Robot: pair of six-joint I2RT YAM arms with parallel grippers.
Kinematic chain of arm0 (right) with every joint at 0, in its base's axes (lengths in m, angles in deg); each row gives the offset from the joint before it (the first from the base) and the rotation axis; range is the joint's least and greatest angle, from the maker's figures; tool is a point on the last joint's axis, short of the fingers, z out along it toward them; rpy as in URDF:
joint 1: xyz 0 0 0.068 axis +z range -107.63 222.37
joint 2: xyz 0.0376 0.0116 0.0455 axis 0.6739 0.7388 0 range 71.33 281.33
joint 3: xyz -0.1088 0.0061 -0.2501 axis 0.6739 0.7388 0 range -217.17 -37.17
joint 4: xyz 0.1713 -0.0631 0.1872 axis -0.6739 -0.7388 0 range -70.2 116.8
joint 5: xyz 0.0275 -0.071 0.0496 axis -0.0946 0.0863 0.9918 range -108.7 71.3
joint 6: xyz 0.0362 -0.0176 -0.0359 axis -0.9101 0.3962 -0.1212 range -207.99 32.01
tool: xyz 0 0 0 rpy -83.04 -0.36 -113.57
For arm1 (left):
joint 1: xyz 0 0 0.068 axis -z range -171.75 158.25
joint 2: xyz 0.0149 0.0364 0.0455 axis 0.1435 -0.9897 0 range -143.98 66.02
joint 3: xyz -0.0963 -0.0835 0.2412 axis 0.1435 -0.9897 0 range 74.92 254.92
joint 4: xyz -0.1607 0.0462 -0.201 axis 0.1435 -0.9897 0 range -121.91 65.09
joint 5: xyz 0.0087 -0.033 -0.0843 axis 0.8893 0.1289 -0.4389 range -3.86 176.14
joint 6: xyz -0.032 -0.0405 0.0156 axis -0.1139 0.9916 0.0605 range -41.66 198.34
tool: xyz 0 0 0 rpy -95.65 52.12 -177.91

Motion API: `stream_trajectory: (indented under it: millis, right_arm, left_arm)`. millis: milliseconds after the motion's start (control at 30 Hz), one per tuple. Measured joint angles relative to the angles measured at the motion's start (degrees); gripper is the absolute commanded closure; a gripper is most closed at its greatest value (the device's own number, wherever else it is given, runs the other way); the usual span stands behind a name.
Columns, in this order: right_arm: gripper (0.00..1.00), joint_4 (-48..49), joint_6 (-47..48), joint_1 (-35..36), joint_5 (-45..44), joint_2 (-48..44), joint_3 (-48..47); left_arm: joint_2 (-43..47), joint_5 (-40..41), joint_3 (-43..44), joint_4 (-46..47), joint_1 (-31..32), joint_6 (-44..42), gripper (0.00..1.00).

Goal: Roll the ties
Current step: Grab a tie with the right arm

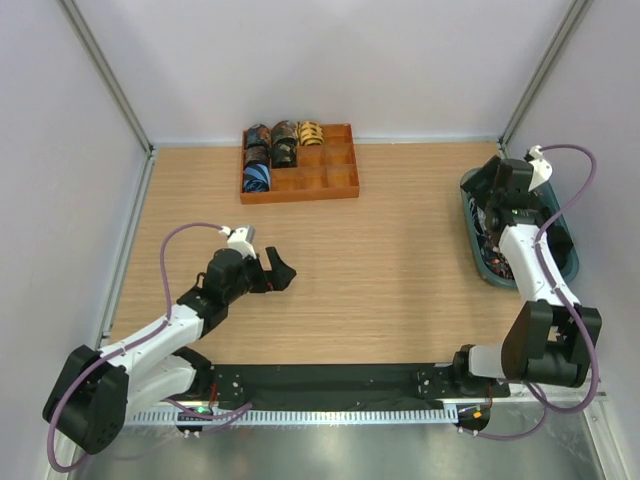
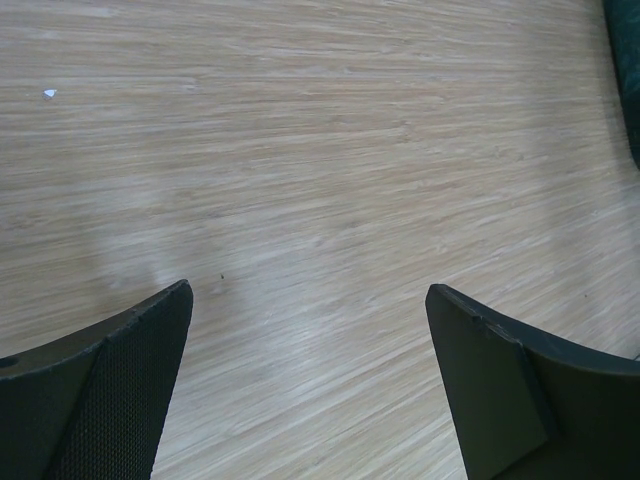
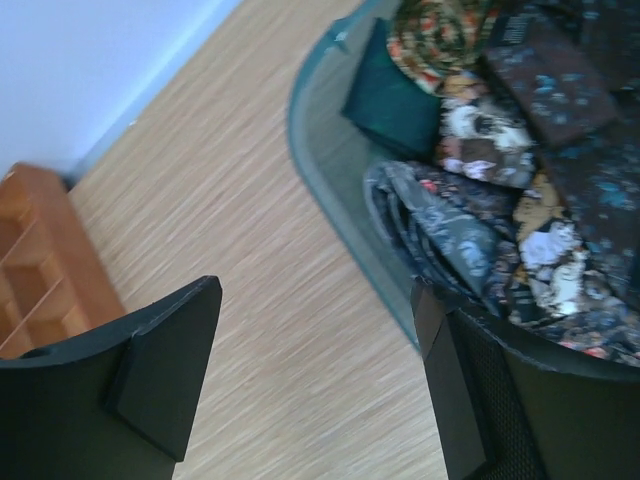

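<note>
**Here: two arms with spread end effectors, ties in a tray and a bin**

Seen from above, a wooden table (image 1: 400, 260) lies mid-frame, with pale walls around it. At upper centre sits a wooden tray (image 1: 330, 178) with small compartments. Several rolled ties (image 1: 284, 143) stand in its left compartments, in dark, gold and blue prints.

At the right edge is a teal bin (image 1: 571, 252) holding a heap of loose ties (image 1: 494, 256). In the right wrist view these loose ties (image 3: 500, 210) lie tangled in the upper right of the frame, patterned in grey-blue, brown, black and orange, inside the bin's curved rim (image 3: 330, 150).

The left end effector (image 1: 277, 271) is at left of centre, well apart from the tray and bin. Its wrist view shows the end effector (image 2: 310, 300) spread wide over bare wood.

The right end effector (image 1: 497, 187) is at the upper right, by the bin's far end. Its wrist view shows the end effector (image 3: 315, 290) spread too, one finger over the table and the other over the bin.
</note>
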Motion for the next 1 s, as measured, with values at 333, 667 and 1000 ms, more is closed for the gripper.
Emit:
stream_trajectory:
  millis: [333,667,1000]
  right_arm:
    - [0.11,-13.8,-1.5,-4.0,-14.2,9.0,-7.3]
    - [0.16,-16.3,-4.2,-6.6,-13.9,16.5,-3.9]
    - [0.99,-17.1,-4.5,-7.6,-8.3,14.0,-3.9]
  left_arm:
    - [-0.9,-1.3,0.0,0.4,0.0,0.3,0.00]
    - [-3.1,-2.6,0.0,1.4,0.0,0.5,0.00]
    - [-0.3,-2.4,0.0,1.3,0.0,0.4,0.00]
